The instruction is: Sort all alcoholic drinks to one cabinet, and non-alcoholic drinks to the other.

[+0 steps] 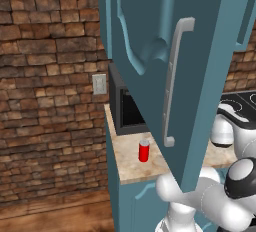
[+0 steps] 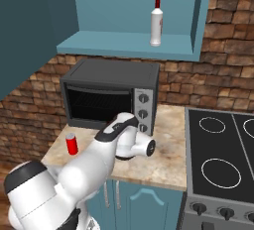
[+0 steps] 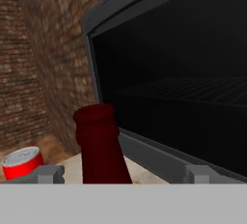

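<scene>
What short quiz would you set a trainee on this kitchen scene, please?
1. True or false: the red can stands inside the upper cabinet.
2. What stands on the open cabinet's shelf? A) a pale bottle with a red cap B) a mug C) a plate
3. One word: with the dark bottle rising between its finger tips, is the pincer open or shut?

Key:
1. False. The can is on the counter, in front of the oven.
2. A.
3. Open. Its tips stand wide of the bottle on either side.
</scene>
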